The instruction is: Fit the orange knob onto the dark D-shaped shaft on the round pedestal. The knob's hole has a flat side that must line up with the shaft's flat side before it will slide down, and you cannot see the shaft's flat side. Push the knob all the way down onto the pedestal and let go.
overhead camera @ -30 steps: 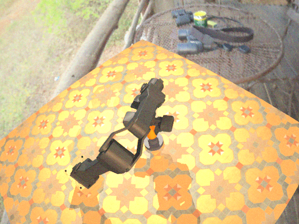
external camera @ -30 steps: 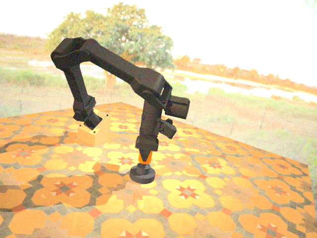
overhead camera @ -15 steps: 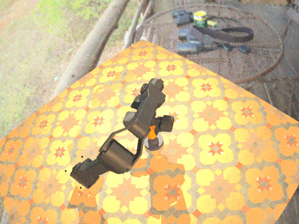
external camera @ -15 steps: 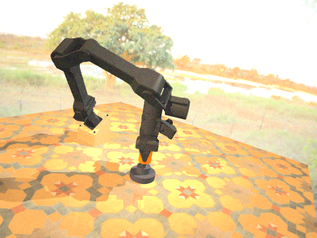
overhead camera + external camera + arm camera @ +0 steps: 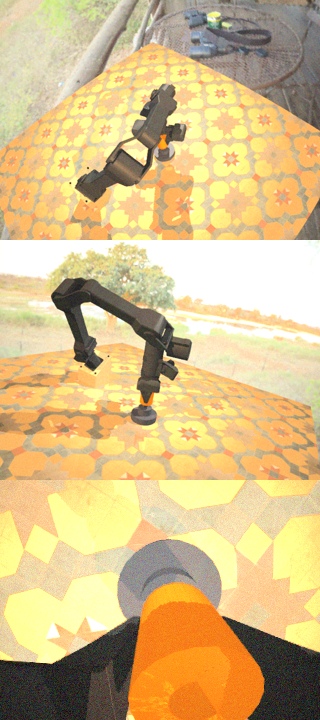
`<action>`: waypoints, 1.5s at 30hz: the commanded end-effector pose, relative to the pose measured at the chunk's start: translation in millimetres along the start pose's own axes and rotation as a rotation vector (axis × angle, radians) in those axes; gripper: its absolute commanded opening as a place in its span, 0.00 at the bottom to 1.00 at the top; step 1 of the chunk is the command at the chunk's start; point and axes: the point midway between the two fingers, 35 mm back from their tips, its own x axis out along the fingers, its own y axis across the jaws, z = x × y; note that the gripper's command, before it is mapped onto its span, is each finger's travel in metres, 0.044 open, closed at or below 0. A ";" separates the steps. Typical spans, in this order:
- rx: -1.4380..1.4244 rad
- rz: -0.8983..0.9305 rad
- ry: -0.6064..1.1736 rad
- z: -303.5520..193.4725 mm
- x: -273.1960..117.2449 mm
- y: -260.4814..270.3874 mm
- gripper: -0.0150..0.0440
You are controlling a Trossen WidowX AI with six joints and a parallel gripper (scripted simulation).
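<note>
Orange knob [image 5: 162,143] [image 5: 149,399] [image 5: 192,655] gripped in end effector [image 5: 166,135] [image 5: 146,401] [image 5: 178,624], long axis near vertical, above round pedestal [image 5: 170,154] [image 5: 143,418] [image 5: 137,575].

Arm [image 5: 157,111] [image 5: 112,304]: dark, bent in an arch, reaching out from its foot
Upper arm [image 5: 77,325]: rises steeply from the foot, leaning backward
Elbow [image 5: 125,167] [image 5: 68,295]: the highest part, sharply folded
Forearm: slopes down and outward from the elbow
Wrist [image 5: 151,364]: bent so that the hand end hangs nearly upright
Gripper [image 5: 162,142] [image 5: 146,398] [image 5: 178,624]: below the wrist, pointing downward, gripping
Fingers: partway apart, one on each side, closed on what they hold
</note>
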 end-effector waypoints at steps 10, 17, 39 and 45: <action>-0.016 -0.006 -0.004 1.1 0.3 -1.2 0.25; -0.001 -0.006 -0.004 0.5 -6.1 0.3 0.25; -0.053 -0.006 -0.004 -2.2 -2.3 2.5 0.25; -0.053 -0.006 -0.004 -0.8 -4.4 1.6 0.25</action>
